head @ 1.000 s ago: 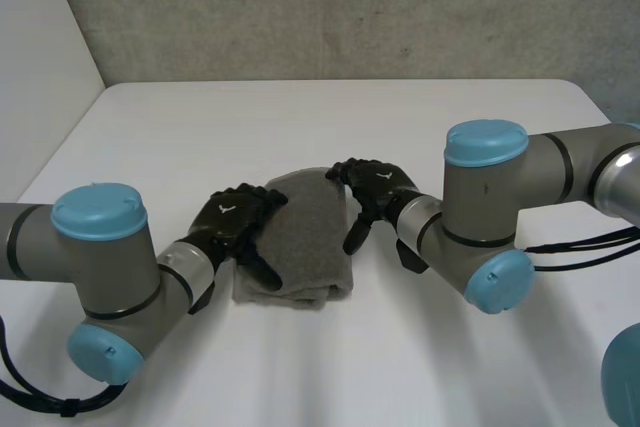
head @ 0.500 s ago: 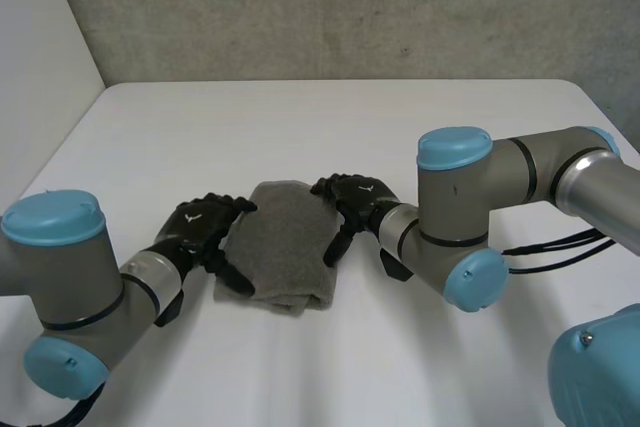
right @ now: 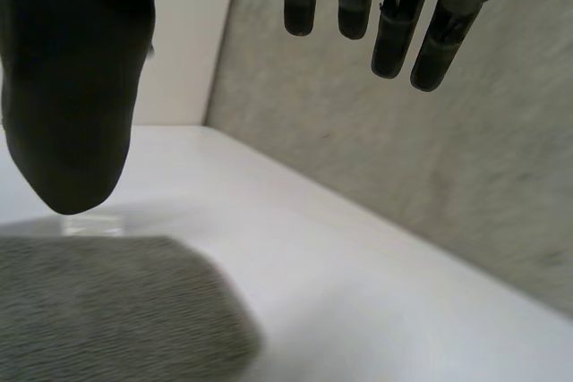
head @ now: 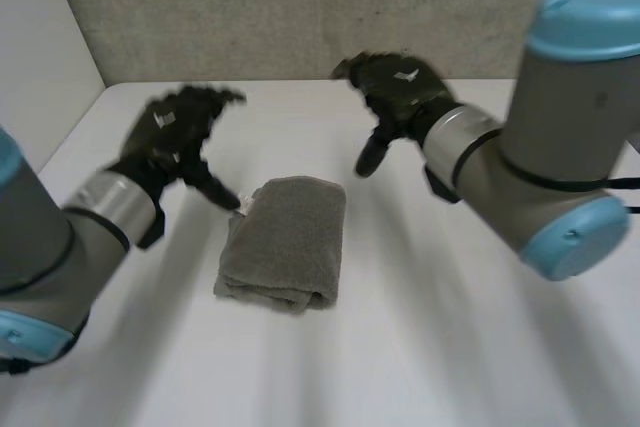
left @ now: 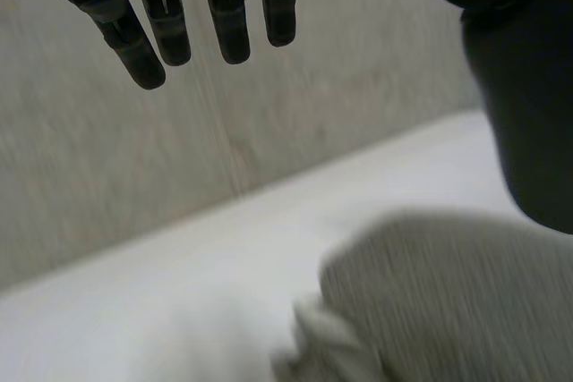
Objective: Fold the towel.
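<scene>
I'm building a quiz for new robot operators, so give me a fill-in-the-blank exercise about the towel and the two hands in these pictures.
1. The grey terry towel on the white table has already been ____ into a compact rectangle.
2. The black left hand hovers clear of the towel, its fingers ____ rather than curled.
3. The black right hand is open and holds ____.

Missing words: folded; straight; nothing.

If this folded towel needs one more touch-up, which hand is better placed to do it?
Probably the left. The left hand hangs open with its thumb close to the far corner of the towel. The right hand is open too, but sits farther from it.
</scene>
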Tool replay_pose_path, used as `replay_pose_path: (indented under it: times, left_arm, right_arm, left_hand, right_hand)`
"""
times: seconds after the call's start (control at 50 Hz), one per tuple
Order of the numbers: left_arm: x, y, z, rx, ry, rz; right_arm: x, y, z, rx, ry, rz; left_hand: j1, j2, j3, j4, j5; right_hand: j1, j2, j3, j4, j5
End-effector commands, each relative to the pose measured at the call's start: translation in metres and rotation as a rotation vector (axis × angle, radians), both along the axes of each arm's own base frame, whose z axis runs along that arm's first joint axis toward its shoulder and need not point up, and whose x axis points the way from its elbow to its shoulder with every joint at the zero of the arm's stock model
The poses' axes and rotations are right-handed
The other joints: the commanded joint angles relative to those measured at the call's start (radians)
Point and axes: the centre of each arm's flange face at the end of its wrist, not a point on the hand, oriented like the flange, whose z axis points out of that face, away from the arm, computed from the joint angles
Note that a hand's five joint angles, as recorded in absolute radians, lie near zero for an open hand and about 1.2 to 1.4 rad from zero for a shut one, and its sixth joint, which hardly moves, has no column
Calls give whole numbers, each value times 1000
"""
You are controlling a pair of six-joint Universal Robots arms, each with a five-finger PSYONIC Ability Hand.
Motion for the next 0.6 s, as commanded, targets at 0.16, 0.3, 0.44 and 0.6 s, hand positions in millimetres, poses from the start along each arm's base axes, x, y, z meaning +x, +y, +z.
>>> replay_pose_path:
  times: [0.16,0.3,0.44,0.6]
  left_arm:
    - [22,-4,89,-29,159,69]
    - [21,1,81,18,142,68]
    - [23,1,80,18,140,90]
    - [26,0,76,25,132,140]
  right_arm:
    - [-101,-2,48,-148,34,-470]
    - [-123,2,36,-127,36,-458]
    - [-127,2,32,-120,34,-432]
    - [-127,3,26,-105,38,-424]
  left_hand:
    - [-60,-53,-49,-57,-30]
    - [-60,-53,-49,-57,-30]
    - [-60,-53,-49,-57,-30]
    - [-57,-50,-46,-54,-27]
  right_hand:
    - [-42,-65,-68,-76,-59]
    - [-42,-65,-68,-76,-59]
    - [-42,-65,-68,-76,-59]
    - [-42,-65,-68,-76,-59]
